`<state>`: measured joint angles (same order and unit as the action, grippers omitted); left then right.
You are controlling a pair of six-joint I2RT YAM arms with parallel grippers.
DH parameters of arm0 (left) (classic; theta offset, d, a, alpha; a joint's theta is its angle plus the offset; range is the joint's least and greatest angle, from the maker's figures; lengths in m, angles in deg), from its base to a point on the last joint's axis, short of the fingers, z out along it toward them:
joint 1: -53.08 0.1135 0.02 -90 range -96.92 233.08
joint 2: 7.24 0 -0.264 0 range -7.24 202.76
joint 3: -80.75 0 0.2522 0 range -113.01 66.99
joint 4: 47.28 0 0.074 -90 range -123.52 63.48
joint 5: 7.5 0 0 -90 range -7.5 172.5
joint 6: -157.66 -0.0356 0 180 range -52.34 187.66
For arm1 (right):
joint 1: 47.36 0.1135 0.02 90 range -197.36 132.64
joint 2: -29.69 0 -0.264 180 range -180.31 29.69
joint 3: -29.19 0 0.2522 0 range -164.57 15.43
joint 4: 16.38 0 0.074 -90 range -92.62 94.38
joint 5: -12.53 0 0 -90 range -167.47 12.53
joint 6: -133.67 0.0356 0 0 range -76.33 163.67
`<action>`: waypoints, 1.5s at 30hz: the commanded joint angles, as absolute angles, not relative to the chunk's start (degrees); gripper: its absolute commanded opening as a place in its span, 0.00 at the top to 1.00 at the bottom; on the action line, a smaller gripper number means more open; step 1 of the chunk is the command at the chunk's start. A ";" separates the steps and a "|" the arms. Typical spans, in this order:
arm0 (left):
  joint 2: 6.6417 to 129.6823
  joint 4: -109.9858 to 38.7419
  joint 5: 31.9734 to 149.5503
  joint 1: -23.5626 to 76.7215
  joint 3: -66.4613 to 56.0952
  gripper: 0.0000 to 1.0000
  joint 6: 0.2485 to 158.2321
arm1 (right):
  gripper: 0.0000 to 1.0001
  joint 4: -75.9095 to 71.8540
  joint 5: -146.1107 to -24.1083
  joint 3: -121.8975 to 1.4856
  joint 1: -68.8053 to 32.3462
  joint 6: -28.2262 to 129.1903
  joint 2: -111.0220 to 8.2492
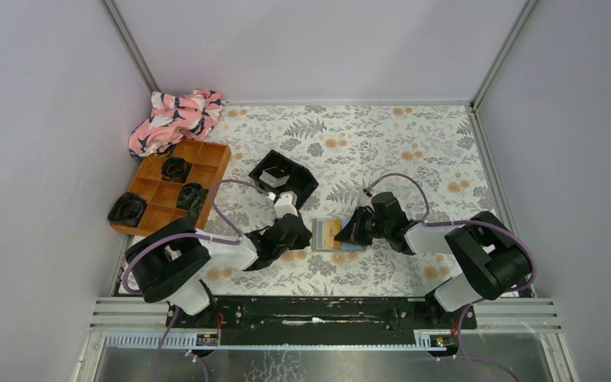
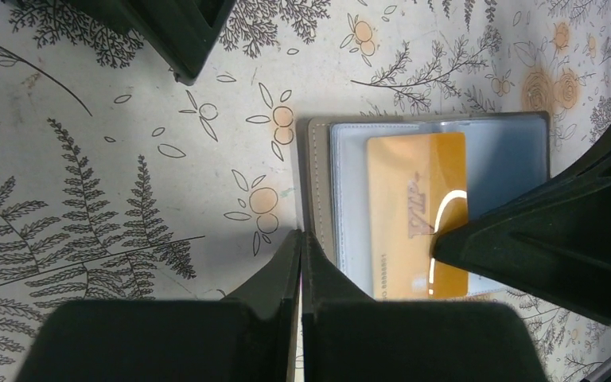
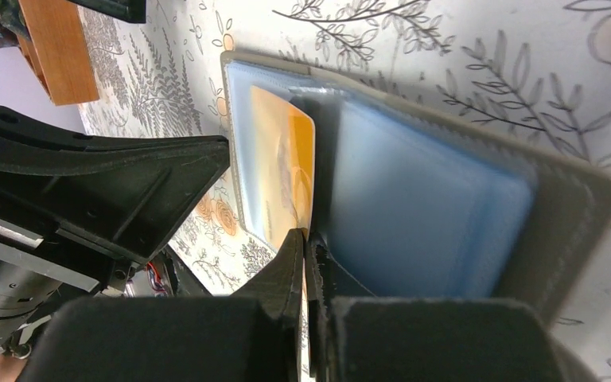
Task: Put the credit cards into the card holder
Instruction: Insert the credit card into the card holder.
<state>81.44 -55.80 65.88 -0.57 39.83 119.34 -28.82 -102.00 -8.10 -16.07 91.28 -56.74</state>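
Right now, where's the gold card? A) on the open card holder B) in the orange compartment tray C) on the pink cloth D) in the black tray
A: the left wrist view shows the gold card lying flat on the clear sleeves of the opened card holder, inside its taupe border.

Table (image 1: pixel 382 135), card holder (image 1: pixel 331 235), black tray (image 1: pixel 309 185), cloth (image 1: pixel 175 118)

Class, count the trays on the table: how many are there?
2. The orange tray sits far left; the black tray lies just right of it, behind the holder.
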 commanded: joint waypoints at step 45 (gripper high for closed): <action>81.73 -54.63 68.58 -2.07 42.07 1.00 119.47 | 0.95 -7.35 -82.86 -13.68 -12.38 75.20 -43.58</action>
<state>81.27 -56.50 67.08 -1.60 40.22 119.58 -8.69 -86.75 -12.84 -12.79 77.08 -44.28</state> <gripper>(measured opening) 0.022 0.102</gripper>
